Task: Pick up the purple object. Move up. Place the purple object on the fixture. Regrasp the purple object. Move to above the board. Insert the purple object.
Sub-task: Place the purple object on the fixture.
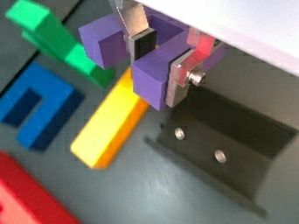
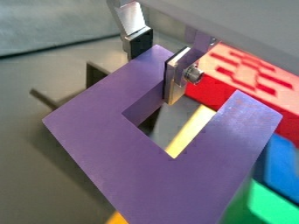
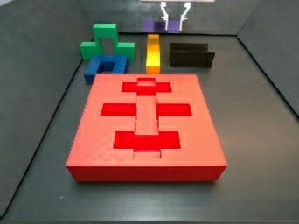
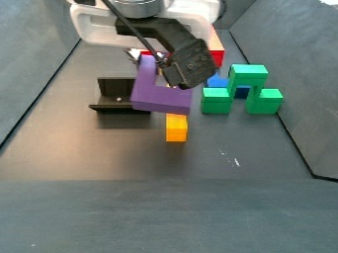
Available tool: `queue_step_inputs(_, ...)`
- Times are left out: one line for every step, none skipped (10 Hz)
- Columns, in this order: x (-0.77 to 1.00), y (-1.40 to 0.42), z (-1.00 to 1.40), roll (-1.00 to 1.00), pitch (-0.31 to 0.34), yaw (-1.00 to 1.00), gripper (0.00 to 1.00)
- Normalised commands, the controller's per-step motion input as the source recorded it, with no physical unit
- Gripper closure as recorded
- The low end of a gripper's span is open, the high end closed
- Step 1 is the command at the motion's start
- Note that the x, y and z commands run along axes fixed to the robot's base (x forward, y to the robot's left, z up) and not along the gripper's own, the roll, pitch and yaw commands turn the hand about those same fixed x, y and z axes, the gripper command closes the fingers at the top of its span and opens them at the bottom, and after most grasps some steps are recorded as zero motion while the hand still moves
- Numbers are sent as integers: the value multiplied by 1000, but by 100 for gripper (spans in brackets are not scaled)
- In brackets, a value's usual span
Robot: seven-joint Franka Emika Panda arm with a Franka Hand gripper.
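Note:
My gripper (image 1: 162,63) is shut on the purple object (image 1: 149,83), a U-shaped block lifted off the floor. One finger sits inside the U's slot and the other presses the outside of one prong (image 2: 158,59). In a wrist view the purple object (image 2: 105,149) fills most of the picture. The fixture (image 1: 233,131) stands on the floor just beside and below the held block. In a side view the purple object (image 4: 158,89) hangs by the fixture (image 4: 119,97) with the gripper (image 4: 176,69) above it. The red board (image 3: 146,122) lies in front, and the gripper (image 3: 176,16) hangs behind it.
A yellow bar (image 1: 111,122) lies on the floor under the held block, next to the fixture (image 3: 191,55). A blue U-shaped block (image 1: 35,105) and a green block (image 1: 52,39) sit beyond the bar. Dark walls enclose the floor.

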Motion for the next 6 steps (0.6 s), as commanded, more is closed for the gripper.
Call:
queue_step_inputs(597,-343,0,-357,0,320,100)
queue_step_inputs(603,-346,0,-363,0,314,100)
queue_step_inputs(654,-309,0,-460,0,251,100)
queue_step_inputs(717,-263,9,-509,34,186,100)
queue_step_inputs(757,-226,37,-543,66,134,100)
queue_step_inputs(966,-77,120,-560,117,0,100)
